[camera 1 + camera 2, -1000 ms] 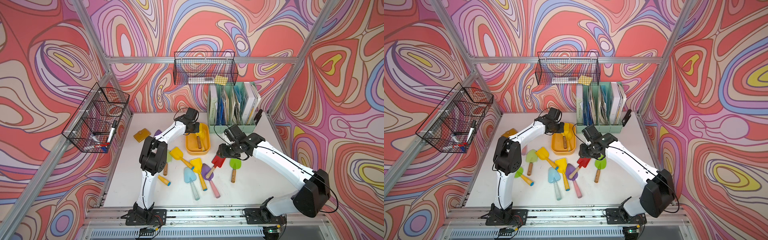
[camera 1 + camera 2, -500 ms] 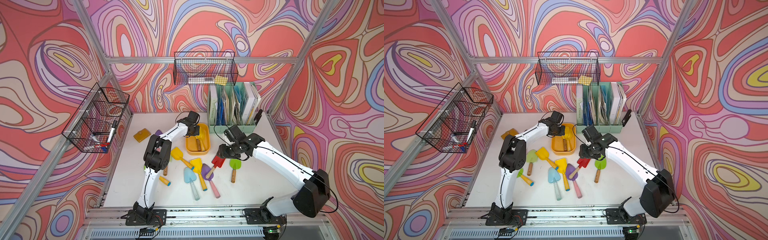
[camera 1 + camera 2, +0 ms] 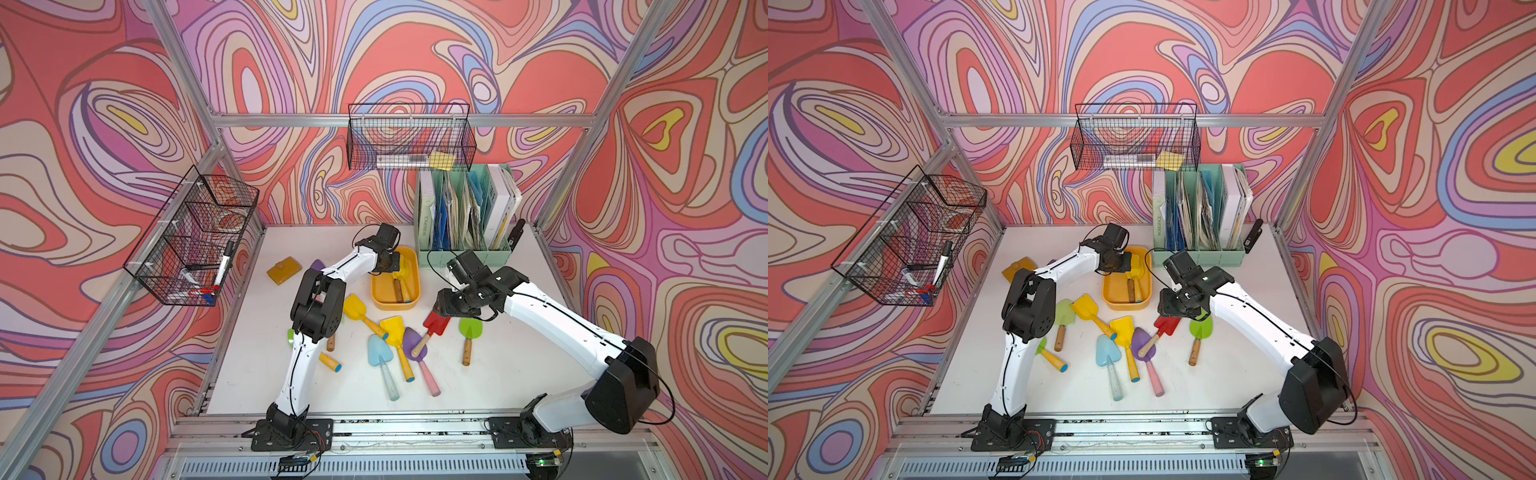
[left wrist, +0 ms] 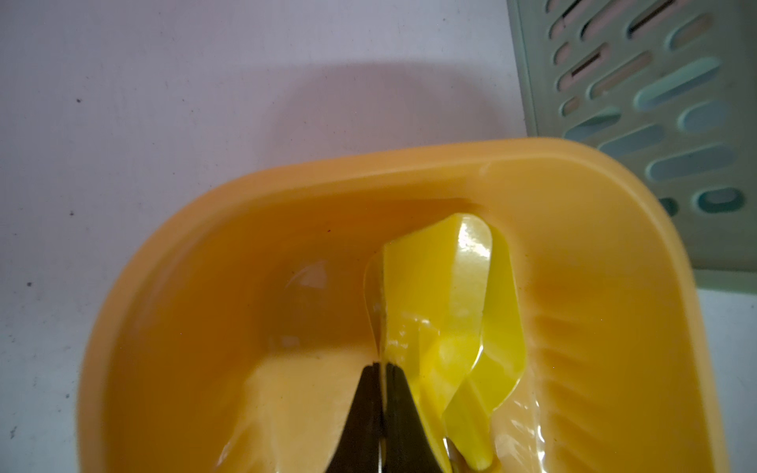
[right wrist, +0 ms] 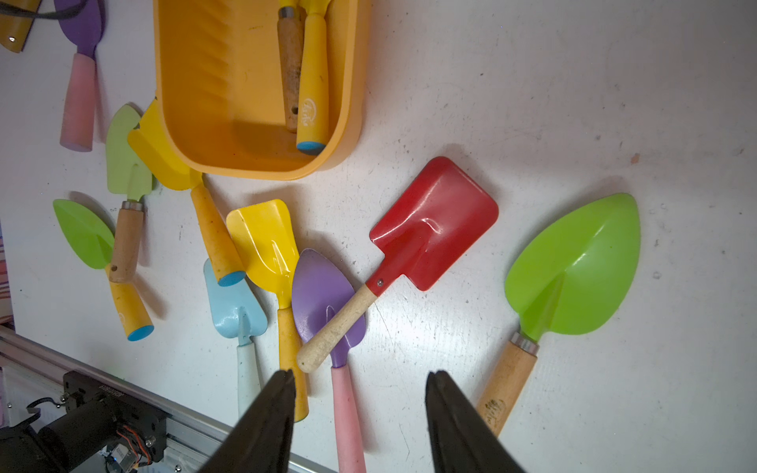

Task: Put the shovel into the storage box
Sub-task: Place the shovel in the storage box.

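The yellow-orange storage box [image 3: 395, 308] [image 3: 1125, 306] sits mid-table at the back. My left gripper [image 3: 392, 266] [image 4: 381, 365] reaches into it, shut on the thin edge of a yellow shovel [image 4: 434, 295] whose blade stands on its side. A wooden handle [image 5: 288, 61] and a yellow handle [image 5: 313, 82] lie inside the box [image 5: 352, 102]. My right gripper [image 3: 442, 305] [image 5: 360, 374] hangs open above the table, over the pink handle of a purple shovel [image 5: 323, 295]. A red shovel [image 5: 438, 221] lies just beyond it and a green shovel [image 5: 581, 266] to one side.
Several more shovels lie loose in front of the box, among them light blue [image 3: 378, 353] and yellow [image 3: 354, 307] ones. A mint-green file organizer [image 3: 465, 216] stands to the back right of the box. Black wire baskets [image 3: 409, 141] [image 3: 195, 237] hang on the walls. A yellow wallet [image 3: 284, 269] lies back left.
The left arm's elbow has shifted slightly right while its gripper stays in the box. The right arm has not moved.
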Available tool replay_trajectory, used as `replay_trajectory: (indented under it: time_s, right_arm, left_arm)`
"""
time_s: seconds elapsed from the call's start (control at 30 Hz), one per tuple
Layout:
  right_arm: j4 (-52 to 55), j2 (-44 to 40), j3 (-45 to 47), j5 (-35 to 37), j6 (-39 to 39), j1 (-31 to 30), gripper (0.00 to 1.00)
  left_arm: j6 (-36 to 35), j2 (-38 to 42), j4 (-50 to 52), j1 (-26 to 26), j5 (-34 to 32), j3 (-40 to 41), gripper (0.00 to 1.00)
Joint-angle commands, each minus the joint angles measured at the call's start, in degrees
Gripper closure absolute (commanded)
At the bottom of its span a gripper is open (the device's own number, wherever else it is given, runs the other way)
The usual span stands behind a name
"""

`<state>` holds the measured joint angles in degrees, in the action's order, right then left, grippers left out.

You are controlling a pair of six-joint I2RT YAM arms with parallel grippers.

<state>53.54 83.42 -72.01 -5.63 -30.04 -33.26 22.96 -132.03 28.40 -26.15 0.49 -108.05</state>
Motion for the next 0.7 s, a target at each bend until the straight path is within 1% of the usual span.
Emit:
replay_trajectory:
  time_s: [0.0, 0.13, 0.33, 0.4, 0.67]
  right_arm:
    - [-0.1, 0.8, 0.9, 0.0, 0.4, -0.4, 0.47]
    - [-0.1, 0.7, 1.1, -0.2, 0.4, -0.4, 0.47]
    - [-0.3, 0.8, 1.2, -0.2, 0.5, -0.4, 0.47]
    - [-0.4, 0.8, 1.2, -0.3, 0.6, -0.4, 0.47]
    - [-0.7, 0.8, 1.5, -0.6, 0.5, -0.4, 0.47]
  left_arm:
    - [0.4, -1.7, -0.1, 0.2, 0.3, -1.0, 0.98]
    - [0.8, -2.0, -0.1, 0.2, 0.8, -1.0, 0.89]
    - [1.1, -1.9, 0.2, 0.3, 1.1, -0.9, 0.79]
    - [1.0, -1.7, 0.5, 0.3, 1.1, -0.9, 0.78]
    - [0.9, -0.2, 1.9, 0.3, 0.9, -1.1, 0.58]
